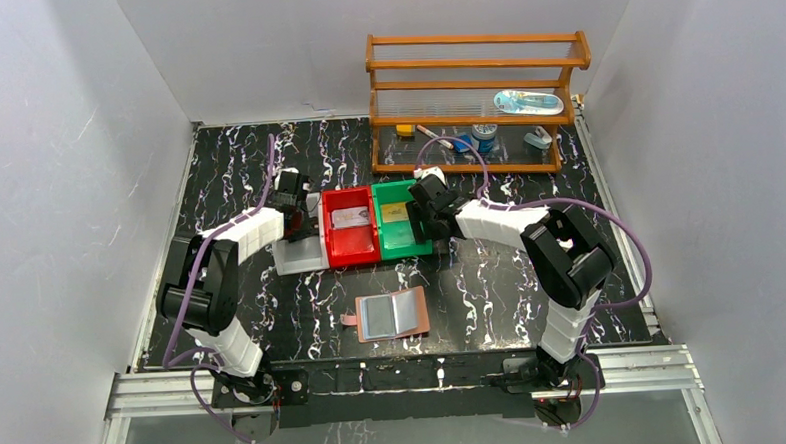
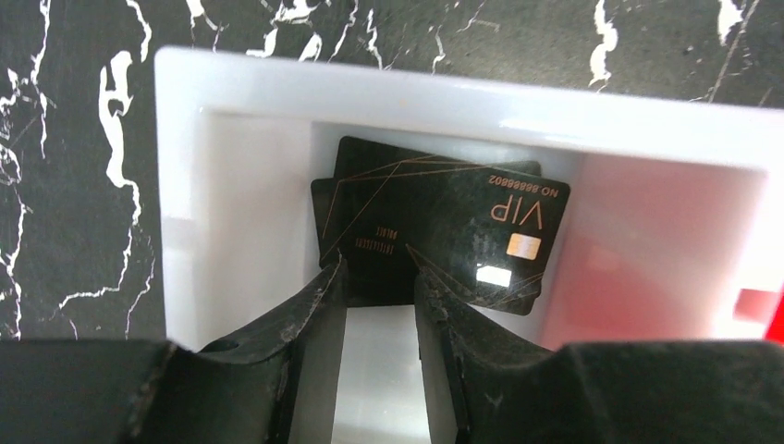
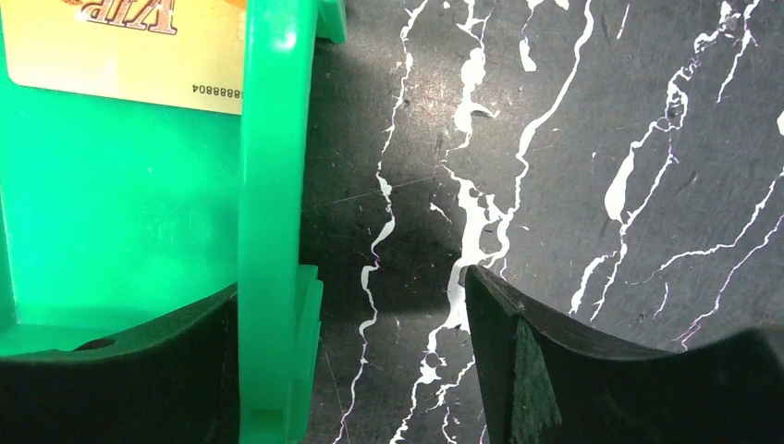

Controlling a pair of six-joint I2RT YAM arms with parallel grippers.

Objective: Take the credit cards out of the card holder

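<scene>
The card holder point(image 1: 393, 314) lies open on the black marble table, its pale pockets facing up, away from both arms. My left gripper point(image 2: 377, 268) hangs low inside a white bin point(image 2: 231, 185), its jaws a narrow gap apart. Their tips sit at the near edge of two stacked black VIP cards point(image 2: 444, 231) lying flat on the bin floor. That edge and bin floor show between the fingers. My right gripper point(image 3: 351, 282) is wide open astride the right wall of a green bin point(image 3: 273, 185), one finger inside and one over the table. A gold card point(image 3: 120, 51) lies in that bin.
Three bins stand side by side mid-table: white point(image 1: 300, 254), red point(image 1: 350, 242) with a silver card point(image 1: 350, 217), and green point(image 1: 402, 237). A wooden rack point(image 1: 474, 98) with small items stands at the back right. Grey walls close in both sides.
</scene>
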